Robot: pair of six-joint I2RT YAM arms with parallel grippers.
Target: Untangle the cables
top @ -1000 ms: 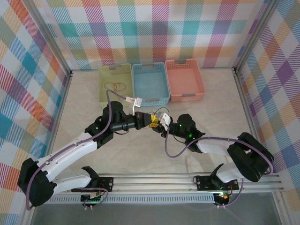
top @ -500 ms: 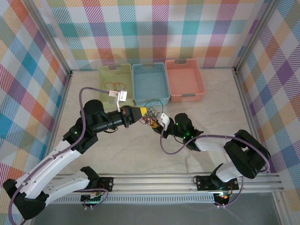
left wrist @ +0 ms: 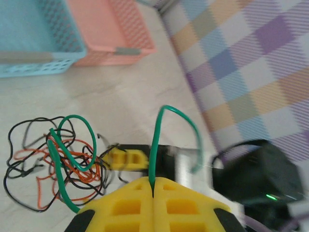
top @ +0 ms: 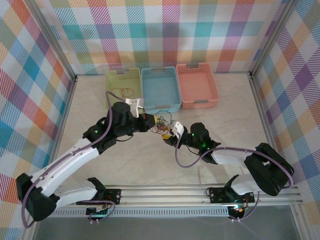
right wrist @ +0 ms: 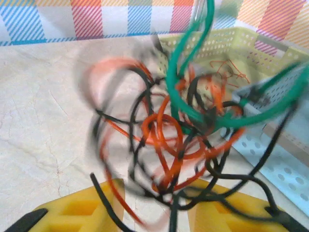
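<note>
Your left hand [left wrist: 152, 182] pinching the green cable [left wrist: 155, 140], your right hand [right wrist: 157, 208] spread at the tangled cables [right wrist: 166, 145]

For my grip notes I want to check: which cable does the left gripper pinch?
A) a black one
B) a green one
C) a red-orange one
B: in the left wrist view the left gripper is shut on the green cable, which rises straight out of it and arches over.
</note>
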